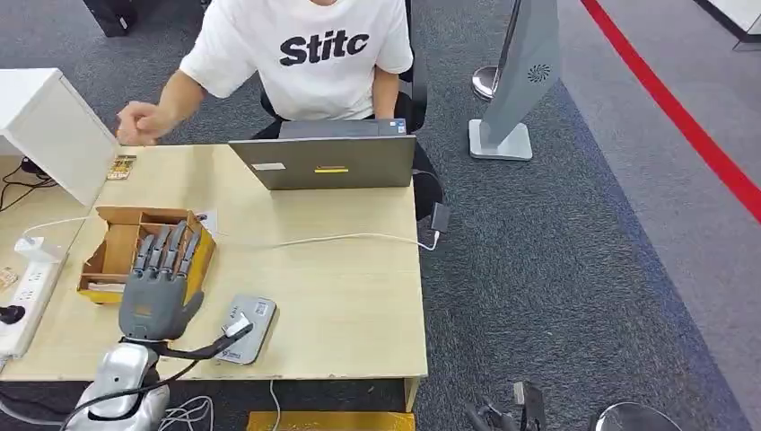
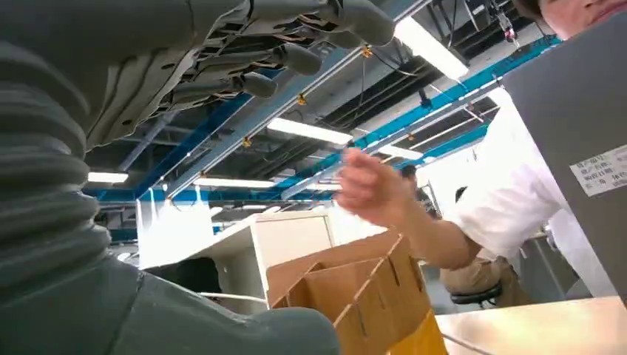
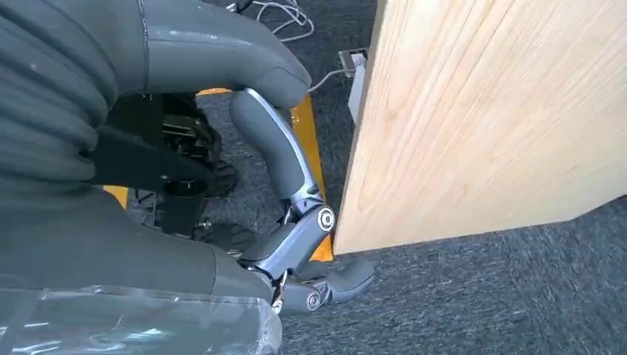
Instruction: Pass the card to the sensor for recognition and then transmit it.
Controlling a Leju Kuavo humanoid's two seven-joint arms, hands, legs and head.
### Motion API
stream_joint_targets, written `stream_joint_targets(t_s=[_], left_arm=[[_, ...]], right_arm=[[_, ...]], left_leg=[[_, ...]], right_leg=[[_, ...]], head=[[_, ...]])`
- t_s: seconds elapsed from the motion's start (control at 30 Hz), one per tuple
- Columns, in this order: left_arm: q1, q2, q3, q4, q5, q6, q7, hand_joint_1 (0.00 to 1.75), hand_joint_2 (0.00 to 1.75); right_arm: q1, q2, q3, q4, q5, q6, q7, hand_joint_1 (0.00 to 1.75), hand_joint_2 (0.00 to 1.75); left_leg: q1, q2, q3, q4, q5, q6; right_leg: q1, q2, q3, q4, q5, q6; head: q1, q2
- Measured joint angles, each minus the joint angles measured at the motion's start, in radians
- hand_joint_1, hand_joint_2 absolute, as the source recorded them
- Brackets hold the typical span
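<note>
A small patterned card (image 1: 121,166) lies flat on the wooden table (image 1: 341,287) at its far left corner, just below a person's hand (image 1: 137,122). The grey card sensor (image 1: 247,329) sits near the table's front edge. My left hand (image 1: 160,285) hovers palm down with fingers stretched out over the front of an open cardboard box (image 1: 135,242), left of the sensor, holding nothing. In the left wrist view the left hand (image 2: 222,59) is above the box (image 2: 355,296). My right hand (image 3: 281,177) hangs beside the table's edge, fingers loosely bent, empty.
A person in a white shirt (image 1: 305,54) sits behind a grey laptop (image 1: 328,162) at the far side. A white cabinet (image 1: 49,126) and a power strip (image 1: 27,287) stand at the left. A white cable (image 1: 359,238) crosses the table.
</note>
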Motion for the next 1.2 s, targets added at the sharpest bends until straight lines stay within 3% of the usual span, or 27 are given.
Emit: stream_joint_targets(t_s=[0.33, 0.43, 0.63, 0.8, 1.2], left_arm=[[0.01, -0.008, -0.007, 0.03, 0.0, 0.005, 0.022, 0.0, 1.75], [0.002, 0.005, -0.007, 0.059, 0.0, 0.007, 0.053, 0.0, 1.75], [-0.06, 0.064, 0.044, 0.22, 0.003, 0.03, 0.008, 0.0, 1.75], [-0.087, 0.087, 0.075, 0.299, 0.003, 0.036, -0.004, 0.0, 1.75], [-0.11, 0.101, 0.093, 0.363, 0.003, 0.035, -0.007, 0.0, 1.75]], right_arm=[[0.001, 0.0, 0.0, 0.0, -0.002, -0.009, 0.0, 0.0, 1.75], [0.0, 0.0, 0.0, 0.0, -0.001, -0.01, 0.0, 0.0, 1.75], [0.0, 0.0, 0.0, 0.0, 0.004, -0.008, 0.003, 0.0, 1.75], [-0.001, 0.0, 0.0, 0.0, 0.005, -0.008, 0.003, 0.0, 1.75], [-0.001, 0.0, 0.0, 0.0, 0.006, -0.006, 0.004, 0.0, 1.75]], left_leg=[[0.0, 0.0, 0.0, 0.0, 0.0, 0.0], [0.0, 0.0, 0.0, 0.0, 0.0, 0.0], [0.001, 0.0, 0.0, 0.0, 0.001, -0.001], [0.001, -0.001, 0.0, 0.0, 0.001, -0.002], [0.001, -0.002, 0.0, 0.0, 0.001, -0.002]], right_leg=[[0.0, 0.0, 0.0, 0.0, 0.0, 0.0], [0.0, 0.0, 0.0, 0.0, 0.0, 0.0], [0.001, 0.0, 0.0, 0.001, 0.0, 0.0], [0.001, 0.0, 0.0, 0.001, 0.0, 0.0], [0.0, -0.001, 0.0, 0.001, 0.0, 0.0]], head=[[0.0, 0.0], [0.0, 0.0], [0.0, 0.0], [0.0, 0.0], [0.0, 0.0]])
